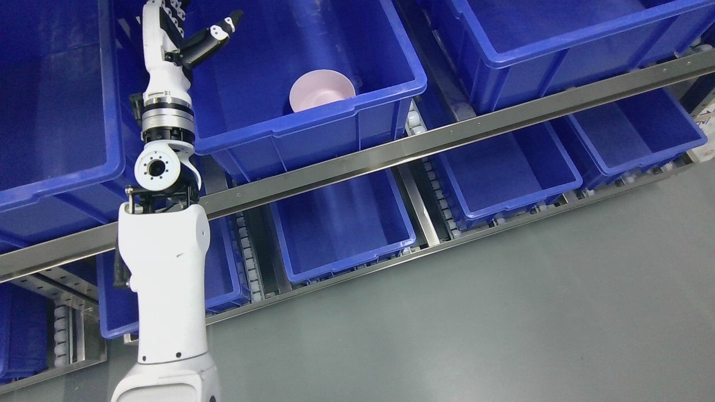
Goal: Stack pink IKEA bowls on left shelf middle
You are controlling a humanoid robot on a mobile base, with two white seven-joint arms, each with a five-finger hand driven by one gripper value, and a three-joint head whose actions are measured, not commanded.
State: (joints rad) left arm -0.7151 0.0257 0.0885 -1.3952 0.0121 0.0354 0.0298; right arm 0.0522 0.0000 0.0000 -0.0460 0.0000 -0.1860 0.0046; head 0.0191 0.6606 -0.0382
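A pink bowl [322, 89] sits upright in the blue bin [313, 120] on the middle shelf, close to the bin's front wall. My left arm rises from the bottom left, and my left hand [192, 25] is at the top edge, over that bin's left rim. Its thumb points right, its fingers are spread, and it holds nothing. The hand is well left of the bowl and apart from it. The fingertips are partly cut off by the picture's top edge. My right arm does not show.
A metal shelf rail [447, 139] runs slantwise below the bin. More blue bins stand at the far left [56, 139], at the top right [558, 50] and along the lower shelf [346, 229]. Grey floor [503, 324] fills the lower right.
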